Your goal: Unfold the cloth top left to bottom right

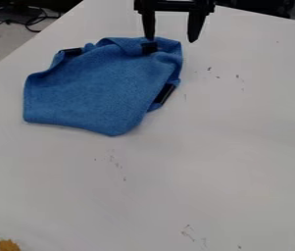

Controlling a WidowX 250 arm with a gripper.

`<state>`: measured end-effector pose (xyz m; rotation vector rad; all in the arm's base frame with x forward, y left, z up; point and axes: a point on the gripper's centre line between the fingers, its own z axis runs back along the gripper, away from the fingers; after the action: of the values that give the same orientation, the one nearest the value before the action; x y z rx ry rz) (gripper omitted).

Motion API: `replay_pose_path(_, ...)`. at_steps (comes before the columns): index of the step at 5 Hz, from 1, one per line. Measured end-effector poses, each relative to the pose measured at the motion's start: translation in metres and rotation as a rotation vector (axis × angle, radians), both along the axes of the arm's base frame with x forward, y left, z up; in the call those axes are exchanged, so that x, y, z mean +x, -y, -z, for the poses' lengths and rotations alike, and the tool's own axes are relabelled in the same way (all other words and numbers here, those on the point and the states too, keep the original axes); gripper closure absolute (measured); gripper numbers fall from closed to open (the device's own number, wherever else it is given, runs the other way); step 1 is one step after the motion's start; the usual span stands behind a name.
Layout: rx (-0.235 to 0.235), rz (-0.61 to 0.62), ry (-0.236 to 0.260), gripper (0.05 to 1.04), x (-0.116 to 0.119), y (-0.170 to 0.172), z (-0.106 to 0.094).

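Observation:
The gripper (pixel 172 40) hangs at the top of the view, open, its two fingers apart and pointing down. Its left fingertip is over or close beside the upper edge of the blue cloth; whether they touch I cannot tell. The blue cloth (pixel 100 90) lies folded and rumpled on the table at upper left, with black patches at its upper left, its top near the left fingertip, and its right edge. Nothing shows between the fingers.
The white table (pixel 208 162) has small dark marks on it to the right of and below the cloth. Cables (pixel 28 22) lie beyond its edge at the upper left. A black and yellow object (pixel 7 245) is at the bottom left corner.

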<state>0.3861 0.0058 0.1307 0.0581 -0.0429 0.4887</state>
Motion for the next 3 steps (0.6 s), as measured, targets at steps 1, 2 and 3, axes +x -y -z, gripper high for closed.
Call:
replay_pose_path(1, -0.004, -0.001, -0.049, 0.082, -0.001, 0.001, 0.018)
replay_pose_path(2, -0.029, 0.034, -0.071, 0.082, 0.008, 0.012, 0.035)
replay_pose_path(3, -0.059, 0.056, -0.087, 0.082, 0.012, 0.021, 0.055)
